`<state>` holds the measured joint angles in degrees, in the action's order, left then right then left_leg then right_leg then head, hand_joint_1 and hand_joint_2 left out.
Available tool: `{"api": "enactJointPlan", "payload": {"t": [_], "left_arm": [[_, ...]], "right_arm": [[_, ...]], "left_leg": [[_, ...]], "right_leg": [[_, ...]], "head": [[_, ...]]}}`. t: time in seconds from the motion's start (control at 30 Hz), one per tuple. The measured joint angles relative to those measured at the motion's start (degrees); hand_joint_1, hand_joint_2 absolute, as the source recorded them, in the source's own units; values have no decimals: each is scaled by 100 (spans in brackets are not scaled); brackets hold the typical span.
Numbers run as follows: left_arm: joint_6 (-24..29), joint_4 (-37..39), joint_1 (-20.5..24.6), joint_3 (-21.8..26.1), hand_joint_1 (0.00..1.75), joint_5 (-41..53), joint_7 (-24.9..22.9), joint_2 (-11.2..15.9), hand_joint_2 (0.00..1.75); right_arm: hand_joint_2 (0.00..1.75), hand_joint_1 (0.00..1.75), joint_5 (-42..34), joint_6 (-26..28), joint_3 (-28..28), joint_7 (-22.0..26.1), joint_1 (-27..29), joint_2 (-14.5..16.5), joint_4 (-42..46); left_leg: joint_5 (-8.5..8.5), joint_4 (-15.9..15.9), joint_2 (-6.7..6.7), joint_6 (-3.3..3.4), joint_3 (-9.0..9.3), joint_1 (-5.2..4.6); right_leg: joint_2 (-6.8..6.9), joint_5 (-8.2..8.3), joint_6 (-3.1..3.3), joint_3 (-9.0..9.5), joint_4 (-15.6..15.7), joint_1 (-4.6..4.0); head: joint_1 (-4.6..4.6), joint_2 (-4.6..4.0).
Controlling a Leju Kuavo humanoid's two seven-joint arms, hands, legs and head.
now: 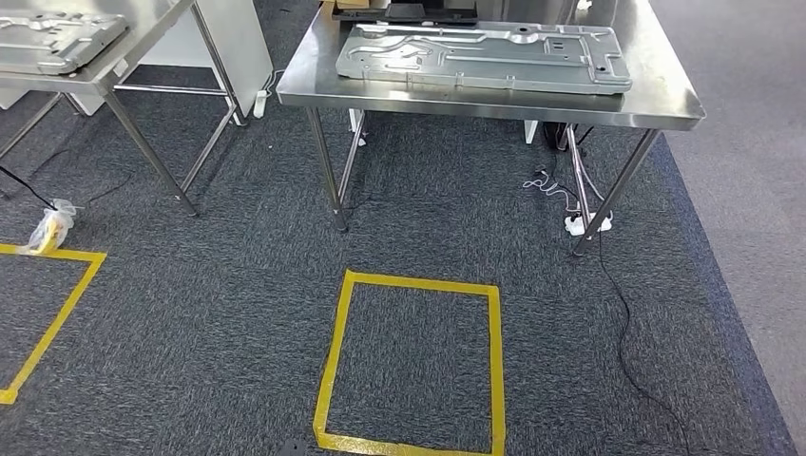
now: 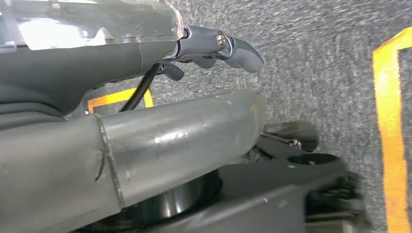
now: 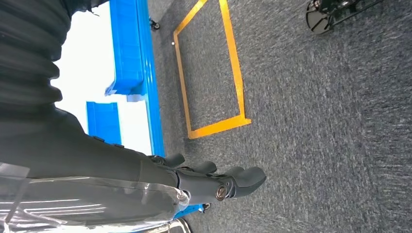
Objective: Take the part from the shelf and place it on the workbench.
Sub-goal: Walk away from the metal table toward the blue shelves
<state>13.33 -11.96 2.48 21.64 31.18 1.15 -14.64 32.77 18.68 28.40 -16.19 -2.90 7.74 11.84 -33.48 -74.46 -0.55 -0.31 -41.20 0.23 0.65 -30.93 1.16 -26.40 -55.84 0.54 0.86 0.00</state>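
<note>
High head view; floorward wrist views

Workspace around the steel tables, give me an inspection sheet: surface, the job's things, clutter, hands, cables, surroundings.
Surface: steel workbench ahead, on dark grey carpet.
Job's things: a flat stamped metal part lies on the workbench; a similar metal plate lies on the second table to the left.
Clutter: a crumpled plastic bag on the floor by the left tape outline.
Hands: left hand and right hand hang over the carpet, holding nothing, fingers loosely extended.
Cables: a black cable trails from a white power strip at the workbench leg.
Surroundings: yellow tape square before the workbench; blue structure near the right hand.
</note>
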Motion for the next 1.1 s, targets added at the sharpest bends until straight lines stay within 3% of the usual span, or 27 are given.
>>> {"api": "enactJointPlan", "payload": {"t": [0.03, 0.07, 0.1, 0.17, 0.23, 0.33, 0.4, 0.47, 0.5, 0.53, 0.57, 0.63, 0.7, 0.73, 0.8, 0.87, 0.93, 1.0, 1.03, 1.07, 1.1], "left_arm": [[0, 0, -2, 1, 0, -5, -3, 1, 0], [0, 0, -5, 3, 0, -20, -5, 2, 0], [-1, 0, -6, 5, 0, -37, -5, 3, 0], [-2, 0, -12, 11, 0, -81, -2, 10, 0], [-7, 0, -22, 28, 0, -115, -1, 22, 0], [-21, 0, -21, 67, 0, -156, -5, 50, 0], [-34, 0, -13, 94, 0, -168, -6, 63, 0], [-46, 1, -13, 124, 0, -174, -9, 76, 0], [-55, 1, -14, 138, 0, -176, -13, 84, 0], [-63, 1, -14, 151, 0, -176, -17, 93, 0], [-72, 1, -12, 163, 0, -176, -21, 100, 0], [-89, 0, -7, 182, 0, -176, -28, 114, 0], [-100, 1, -1, 200, 0, -173, -37, 136, 0], [-102, 1, 3, 210, 0, -168, -41, 149, 0], [-102, 0, 12, 230, 0, -160, -46, 167, 0], [-96, 1, 19, 240, 0, -157, -49, 181, 0], [-90, 2, 15, 244, 0, -157, -49, 192, 0], [-87, 2, 0, 247, 0, -157, -51, 202, 0], [-87, 2, -8, 248, 0, -157, -53, 205, 0], [-87, 2, -13, 249, 0, -157, -55, 210, 0], [-87, 2, -13, 250, 0, -157, -56, 214, 0]], "right_arm": [[44, 0, -7, -1, 3, -4, 3, 0, -1], [0, 0, -17, -1, 9, -8, 4, 0, -2], [0, 0, -28, -1, 17, -10, 1, 2, -3], [0, 0, -41, -2, 39, -10, -13, 16, -5], [0, 0, -31, -8, 50, -7, -29, 30, -8], [0, 0, 0, -18, 51, 7, -29, 27, -8], [0, 0, 14, -23, 51, 19, -27, 25, -8], [0, 0, 33, -32, 51, 29, -24, 25, -9], [0, 0, 49, -37, 51, 31, -20, 22, -10], [0, 0, 66, -42, 51, 32, -14, 15, -10], [0, 0, 81, -47, 52, 32, -7, 6, -10], [0, 0, 99, -57, 53, 32, -2, -16, -11], [0, 0, 104, -66, 54, 32, -13, -22, -13], [0, 0, 105, -69, 55, 30, -14, -21, -14], [0, 0, 107, -74, 62, 26, -4, -20, -19], [0, 0, 107, -77, 73, 23, 3, -19, -25], [0, 0, 107, -78, 82, 23, -6, -17, -29], [0, 0, 107, -80, 90, 23, -9, -17, -31], [0, 0, 107, -81, 93, 23, -7, -17, -31], [0, 0, 107, -81, 95, 23, -5, -17, -32], [0, 0, 107, -82, 96, 23, -4, -17, -33]], "left_leg": [[70, 23, 3, 14, 82, -1], [215, 276, 16, 41, 276, -4], [378, 668, 63, 81, 532, -10], [533, 1367, 278, 174, 968, -12], [519, 1618, 393, 224, 1096, -26], [567, 1796, 236, 272, 1127, -5], [610, 1887, 125, 308, 1151, 35], [609, 1892, 12, 324, 1149, 36], [602, 1888, -47, 321, 1149, 36], [592, 1882, -104, 315, 1154, 37], [577, 1872, -153, 303, 1163, 42], [526, 1829, -244, 253, 1185, 49], [460, 1755, -312, 172, 1186, 27], [439, 1728, -344, 136, 1185, 11], [422, 1714, -408, 82, 1194, 9], [289, 1578, -332, 29, 1155, 35], [-65, 1032, -139, 1, 926, 51], [-391, 267, -37, 5, 577, 50], [-411, 67, -19, 20, 478, 47], [-323, 65, -3, 47, 468, 42], [-130, 299, 32, 89, 568, 30]], "right_leg": [[-15, 9, -1, -38, -28, -15], [-35, 12, -3, -66, -58, -27], [-63, 10, -6, -82, -84, -37], [-124, 17, -32, -132, -117, -36], [-213, 47, -91, -188, -124, -6], [-271, 30, -196, -260, -177, 1], [-179, -216, -250, -479, -595, 6], [-133, -546, -294, -901, -1358, 31], [-125, -621, -314, -1079, -1665, 48], [-113, -583, -331, -1170, -1788, 64], [-90, -429, -347, -1142, -1674, 80], [58, 22, -373, -822, -930, 107], [193, 255, -339, -581, -357, 92], [212, 263, -308, -561, -277, 77], [119, 264, -225, -586, -292, 57], [37, 285, -147, -585, -278, 59], [-47, 310, -89, -592, -267, 63], [-160, 323, -61, -616, -275, 38], [-227, 326, -55, -622, -280, 20], [-303, 327, -52, -622, -286, 1], [-380, 328, -51, -614, -289, -17]], "head": [[0, 0], [0, 0], [0, 0], [9, 0], [13, 0], [12, 0], [22, 0], [28, 0], [28, 0], [28, 0], [28, 0], [30, 0], [20, 0], [11, 0], [-4, 0], [-5, 0], [-11, 0], [-14, 0], [-14, 0], [-14, 0], [-14, 0]]}}
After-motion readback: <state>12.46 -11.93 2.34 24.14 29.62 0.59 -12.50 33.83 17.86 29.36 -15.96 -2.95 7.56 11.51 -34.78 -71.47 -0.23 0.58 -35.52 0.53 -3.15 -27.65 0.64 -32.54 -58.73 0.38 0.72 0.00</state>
